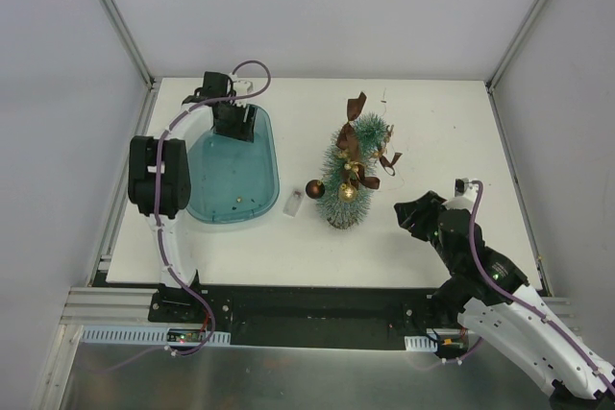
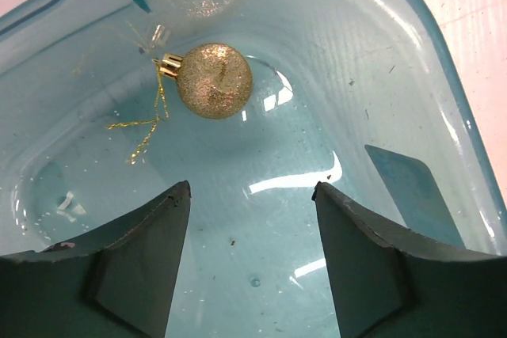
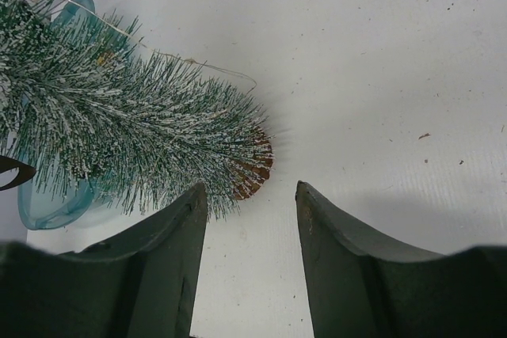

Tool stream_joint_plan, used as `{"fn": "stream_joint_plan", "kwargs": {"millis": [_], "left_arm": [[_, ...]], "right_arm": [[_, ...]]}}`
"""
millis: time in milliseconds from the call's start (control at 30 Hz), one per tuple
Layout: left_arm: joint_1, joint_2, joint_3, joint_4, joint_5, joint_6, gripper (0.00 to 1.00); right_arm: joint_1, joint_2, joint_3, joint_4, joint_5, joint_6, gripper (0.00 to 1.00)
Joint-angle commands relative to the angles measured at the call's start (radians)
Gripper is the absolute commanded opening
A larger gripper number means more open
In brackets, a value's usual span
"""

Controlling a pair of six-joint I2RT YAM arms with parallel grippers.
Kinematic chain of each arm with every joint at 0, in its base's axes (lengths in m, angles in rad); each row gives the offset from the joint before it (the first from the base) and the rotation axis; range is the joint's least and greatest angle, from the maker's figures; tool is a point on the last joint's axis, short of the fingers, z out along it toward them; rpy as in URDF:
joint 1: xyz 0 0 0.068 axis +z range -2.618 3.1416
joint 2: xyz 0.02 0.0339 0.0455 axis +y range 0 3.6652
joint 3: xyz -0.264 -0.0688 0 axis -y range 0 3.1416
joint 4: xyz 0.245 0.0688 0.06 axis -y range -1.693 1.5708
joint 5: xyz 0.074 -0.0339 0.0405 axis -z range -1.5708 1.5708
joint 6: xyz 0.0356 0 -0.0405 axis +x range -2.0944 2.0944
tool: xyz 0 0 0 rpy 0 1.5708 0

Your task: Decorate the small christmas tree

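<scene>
Tree: small christmas tree looks light, bristly, tippy; I'd grip its base.
Claws: left claw, right claw both released, empty.

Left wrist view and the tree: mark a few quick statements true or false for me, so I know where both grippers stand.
1. The left gripper is open over the teal tray. True.
2. It grips the gold glitter ball. False: the ball lies loose in the tray, ahead of the fingers.
3. The right gripper is shut on the small christmas tree. False: it is open, holding nothing.
4. The tree carries brown ribbon bows. True.
</scene>
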Motion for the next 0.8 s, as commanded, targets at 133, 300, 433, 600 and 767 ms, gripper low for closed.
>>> {"fn": "stream_joint_plan", "kwargs": {"millis": [133,300,433,600,767], "left_arm": [[-0.028,0.048,0.075,0.018,-0.034,-0.089,0.64],[-0.029,0.091,0.130,0.027,-0.071,-0.110,0.63],[-0.031,0.103,0.147,0.038,-0.093,-0.107,0.63],[-0.038,0.120,0.174,0.037,-0.142,-0.099,0.63],[-0.049,0.145,0.207,0.033,-0.165,-0.067,0.61]], "right_arm": [[-0.003,-0.009,-0.020,0.084,-0.025,-0.030,0.51],[-0.002,-0.011,-0.025,0.110,-0.039,-0.044,0.50],[-0.002,-0.012,-0.032,0.127,-0.045,-0.049,0.50],[0.000,-0.022,-0.045,0.139,-0.055,-0.052,0.50],[0.003,-0.034,-0.046,0.142,-0.058,-0.052,0.50]]}}
